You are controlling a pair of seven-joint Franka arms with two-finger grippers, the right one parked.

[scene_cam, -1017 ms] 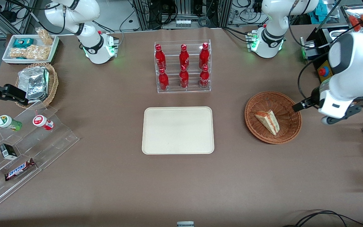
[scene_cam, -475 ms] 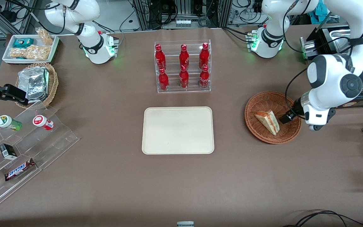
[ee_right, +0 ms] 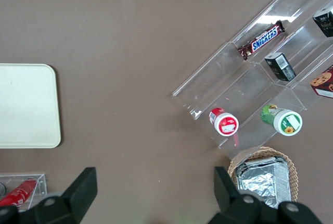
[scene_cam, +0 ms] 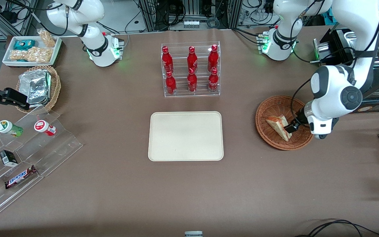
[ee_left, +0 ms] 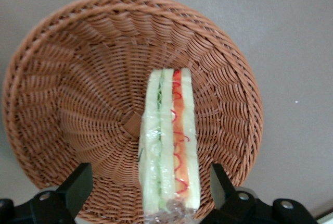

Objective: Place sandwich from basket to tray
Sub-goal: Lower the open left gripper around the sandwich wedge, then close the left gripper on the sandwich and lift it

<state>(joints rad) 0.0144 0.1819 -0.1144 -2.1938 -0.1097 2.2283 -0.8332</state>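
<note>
Left arm has swung in from the working arm's end of the table; its gripper (scene_cam: 290,127) has come down from high up to above the basket (scene_cam: 275,107), fingers (ee_left: 78,187) spread wide over the sandwich (scene_cam: 277,125).

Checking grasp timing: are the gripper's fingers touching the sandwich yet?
Apart. In the left wrist view, the open gripper is still above the sandwich in the basket, with wicker showing between each finger and the bread.
</note>
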